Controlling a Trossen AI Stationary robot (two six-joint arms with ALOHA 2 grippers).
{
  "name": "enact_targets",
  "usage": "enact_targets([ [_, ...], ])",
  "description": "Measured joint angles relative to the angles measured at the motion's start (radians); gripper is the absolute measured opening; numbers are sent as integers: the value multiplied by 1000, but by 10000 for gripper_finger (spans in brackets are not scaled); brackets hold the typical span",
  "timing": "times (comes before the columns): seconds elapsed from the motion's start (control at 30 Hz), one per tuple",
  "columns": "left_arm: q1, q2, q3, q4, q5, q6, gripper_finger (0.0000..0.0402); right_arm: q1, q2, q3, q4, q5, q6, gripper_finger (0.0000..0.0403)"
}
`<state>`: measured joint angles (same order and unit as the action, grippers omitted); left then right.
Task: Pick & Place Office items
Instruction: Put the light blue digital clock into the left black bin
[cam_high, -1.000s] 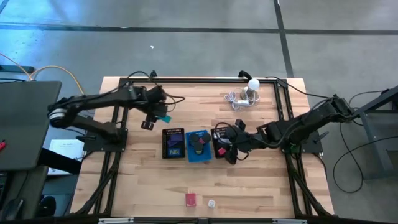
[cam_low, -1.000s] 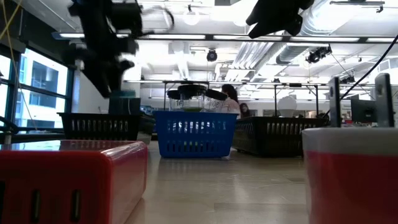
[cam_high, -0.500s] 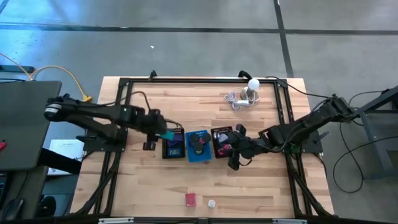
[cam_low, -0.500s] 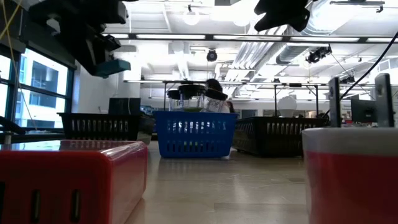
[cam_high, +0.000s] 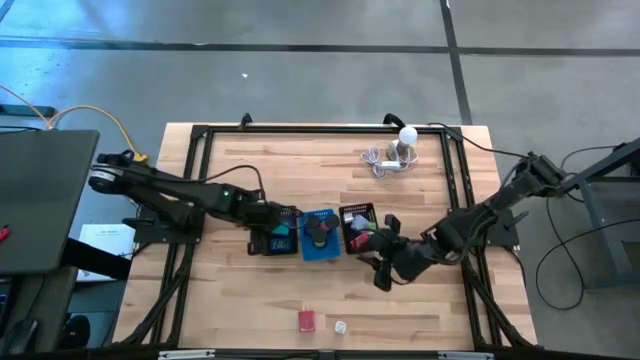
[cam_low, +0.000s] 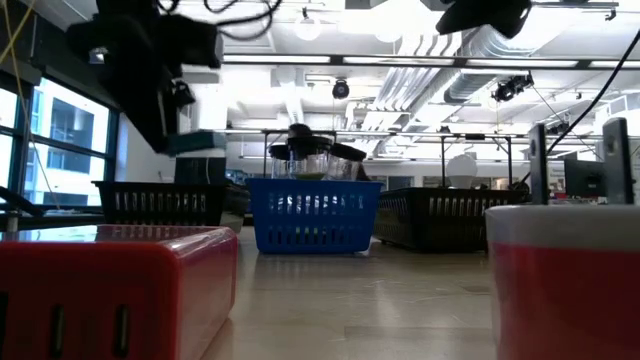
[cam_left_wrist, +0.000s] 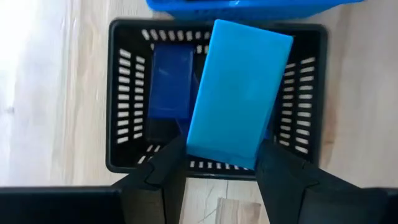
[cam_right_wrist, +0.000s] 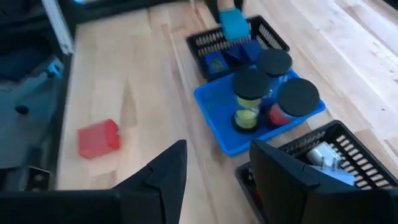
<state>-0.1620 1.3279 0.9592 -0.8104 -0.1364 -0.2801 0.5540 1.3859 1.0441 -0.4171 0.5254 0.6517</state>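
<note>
The left gripper (cam_left_wrist: 217, 163) pinches a tilted teal block (cam_left_wrist: 239, 93) above the black mesh tray (cam_left_wrist: 121, 93); released crooked, it could snag the rim. The right gripper (cam_right_wrist: 214, 171) hovers spread, empty.

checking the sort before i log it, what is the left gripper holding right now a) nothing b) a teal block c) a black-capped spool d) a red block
b: in the left wrist view the left gripper has its fingers shut on a teal block, held over the black mesh tray that already has a dark blue block in it; the red block lies on the table near the front edge.
</note>
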Motion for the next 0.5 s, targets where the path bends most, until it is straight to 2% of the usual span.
enact_targets([
  [0.27,15,77,0,8,46,-85,154,83,65,3,25,65,37,164],
  [0.5,13,112,0,15,44,-109,154,116,104,2,45,97,44,164],
])
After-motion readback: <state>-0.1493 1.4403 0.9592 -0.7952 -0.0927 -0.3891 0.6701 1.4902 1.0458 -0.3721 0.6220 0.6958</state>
